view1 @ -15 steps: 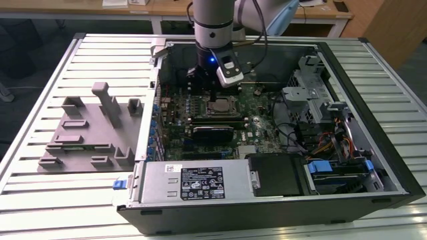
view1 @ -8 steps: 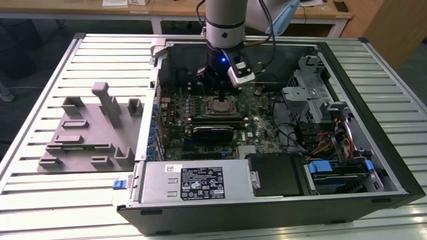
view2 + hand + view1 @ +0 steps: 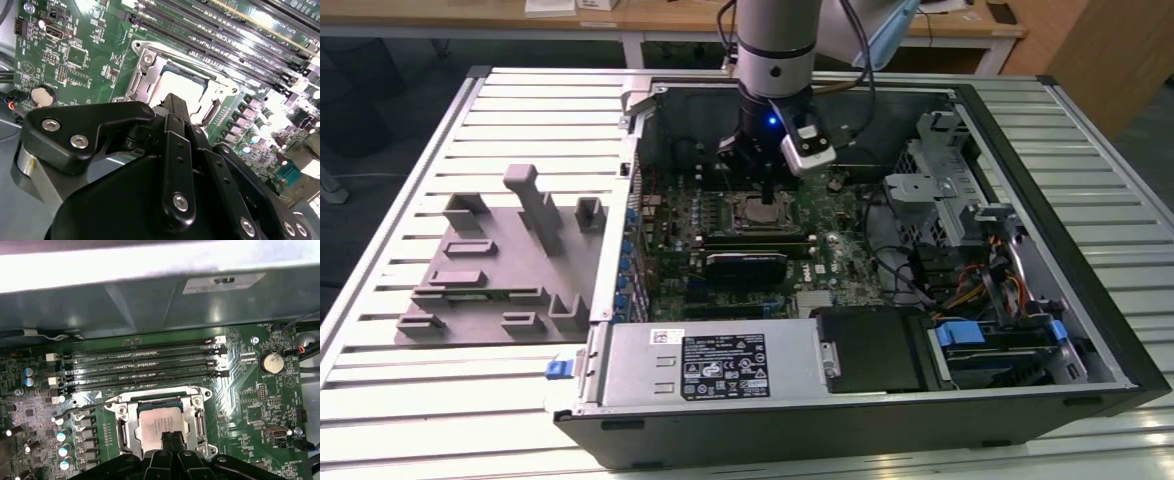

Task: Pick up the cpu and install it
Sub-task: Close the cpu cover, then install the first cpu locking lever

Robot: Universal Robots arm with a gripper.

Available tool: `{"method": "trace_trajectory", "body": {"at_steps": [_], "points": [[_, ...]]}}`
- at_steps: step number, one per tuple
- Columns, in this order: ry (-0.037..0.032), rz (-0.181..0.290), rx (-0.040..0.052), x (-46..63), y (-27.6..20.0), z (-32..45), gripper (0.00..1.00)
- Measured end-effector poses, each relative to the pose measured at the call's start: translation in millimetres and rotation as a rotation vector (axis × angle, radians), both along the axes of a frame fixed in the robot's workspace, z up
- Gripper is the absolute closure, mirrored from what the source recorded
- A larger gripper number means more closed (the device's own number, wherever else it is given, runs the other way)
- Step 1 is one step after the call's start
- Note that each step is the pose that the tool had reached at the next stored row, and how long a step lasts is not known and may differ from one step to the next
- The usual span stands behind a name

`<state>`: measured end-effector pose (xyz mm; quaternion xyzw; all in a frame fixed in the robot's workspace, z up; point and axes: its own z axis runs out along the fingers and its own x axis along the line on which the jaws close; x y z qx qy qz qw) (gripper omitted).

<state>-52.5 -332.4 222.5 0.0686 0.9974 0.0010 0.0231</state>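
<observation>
The cpu [image 3: 159, 419] is a silvery square chip lying flat inside the metal socket frame [image 3: 198, 415] on the green motherboard; it also shows in the second wrist view [image 3: 182, 84] and the exterior view [image 3: 758, 212]. My gripper [image 3: 172, 438] hangs straight over it, its two narrow black fingers pressed together at the chip's near edge, with nothing between them. In the second wrist view the gripper [image 3: 173, 101] tip covers part of the chip. Seen from outside, the gripper [image 3: 761, 185] stands upright inside the open computer case, just above the socket.
Several memory slots [image 3: 145, 365] run beside the socket, with a coin battery [image 3: 271, 361] near them. A grey fixture block [image 3: 494, 260] lies on the slatted table at the exterior view's left. The power supply [image 3: 707, 365] and drive cage [image 3: 961, 210] crowd the case.
</observation>
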Motion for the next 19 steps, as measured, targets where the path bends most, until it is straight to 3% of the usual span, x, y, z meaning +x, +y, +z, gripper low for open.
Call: {"method": "trace_trajectory", "body": {"at_steps": [3,19], "points": [[0.0,0.0,0.0,0.0,-1.9,0.0,0.89],[0.0,0.0,0.0,0.0,-2.4,0.0,0.89]]}}
